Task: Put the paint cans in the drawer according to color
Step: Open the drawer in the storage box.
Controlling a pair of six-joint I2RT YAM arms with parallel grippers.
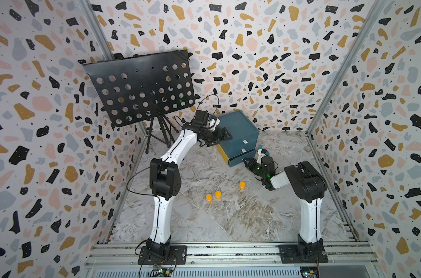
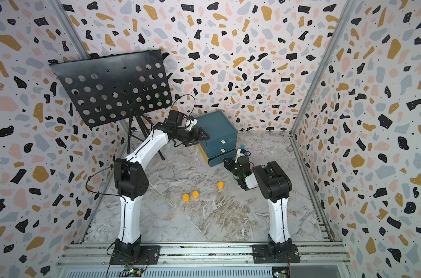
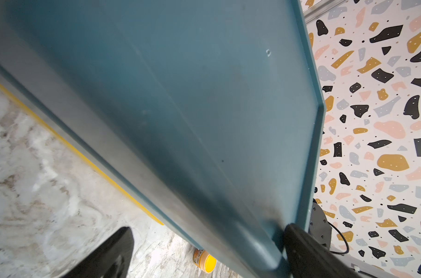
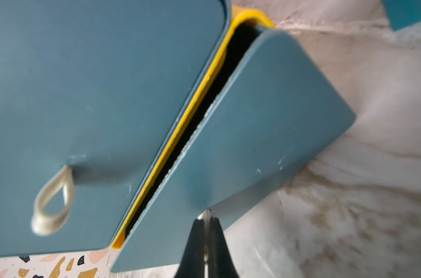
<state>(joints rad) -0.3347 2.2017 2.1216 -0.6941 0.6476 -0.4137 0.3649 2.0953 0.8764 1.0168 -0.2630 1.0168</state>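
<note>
In both top views three squat orange paint cans [image 1: 218, 194] stand on the marble table [image 1: 228, 216] before the blue cabinet [image 1: 238, 125], nearer the right gripper [image 1: 246, 164]. Left wrist: the left gripper [image 3: 208, 231] is spread wide astride the cabinet's smooth corner — holding nothing. Right wrist: jaws pinched shut on the thin tab [image 4: 206, 215] of the bottom drawer [image 4: 252, 132] — ajar.

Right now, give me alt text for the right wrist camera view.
The right gripper is pinched shut on the pale pull tab of a teal drawer, which stands slightly open, showing a dark gap and yellow rim. The drawer front beside it has a beige loop handle; marble tabletop lies beyond.
</note>
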